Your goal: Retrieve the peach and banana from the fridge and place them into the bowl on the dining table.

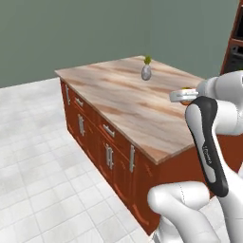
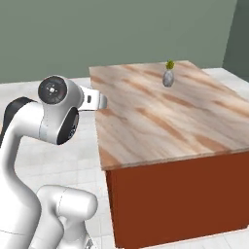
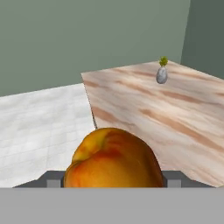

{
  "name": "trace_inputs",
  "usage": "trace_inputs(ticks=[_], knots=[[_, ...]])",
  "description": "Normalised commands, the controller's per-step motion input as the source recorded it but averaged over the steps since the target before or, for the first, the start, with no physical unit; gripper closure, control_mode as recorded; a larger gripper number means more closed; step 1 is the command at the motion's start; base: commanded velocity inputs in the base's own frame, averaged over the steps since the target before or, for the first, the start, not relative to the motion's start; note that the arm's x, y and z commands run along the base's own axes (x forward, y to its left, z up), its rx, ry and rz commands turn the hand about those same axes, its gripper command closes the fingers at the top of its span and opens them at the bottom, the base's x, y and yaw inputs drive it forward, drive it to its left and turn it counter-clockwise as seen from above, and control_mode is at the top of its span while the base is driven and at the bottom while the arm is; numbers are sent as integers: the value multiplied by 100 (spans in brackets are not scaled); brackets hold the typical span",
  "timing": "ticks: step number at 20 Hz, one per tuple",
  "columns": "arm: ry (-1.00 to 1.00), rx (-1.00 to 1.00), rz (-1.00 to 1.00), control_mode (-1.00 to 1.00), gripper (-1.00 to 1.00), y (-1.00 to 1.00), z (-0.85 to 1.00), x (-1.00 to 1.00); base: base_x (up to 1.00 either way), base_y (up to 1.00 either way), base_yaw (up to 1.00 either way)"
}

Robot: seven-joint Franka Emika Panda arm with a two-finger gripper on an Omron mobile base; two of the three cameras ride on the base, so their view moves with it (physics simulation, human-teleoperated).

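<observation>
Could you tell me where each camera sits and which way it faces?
Left base view: behind the arm on its left, facing forward and down over the dining table and its cabinet fronts; the white arm rises lower right.
Right base view: behind on the right, facing the table's end; the arm rises lower left.
Hand view: on the hand, looking along the pincer past the peach it holds.
All three share the table and the small vase.
</observation>
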Motion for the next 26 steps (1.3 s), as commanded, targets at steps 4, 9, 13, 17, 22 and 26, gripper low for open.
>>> trace_inputs(ticks=[4,9,13,17,22,26], knots=[[0,0,0,100,100,0,0,0,19,58,32],[0,0,0,100,100,0,0,0,44,84,27],[0,0,0,100,100,0,0,0,55,100,23],[0,0,0,100,100,0,0,0,72,95,22],[0,0,0,100,100,0,0,0,99,36,34],[0,0,0,100,100,0,0,0,100,0,48]])
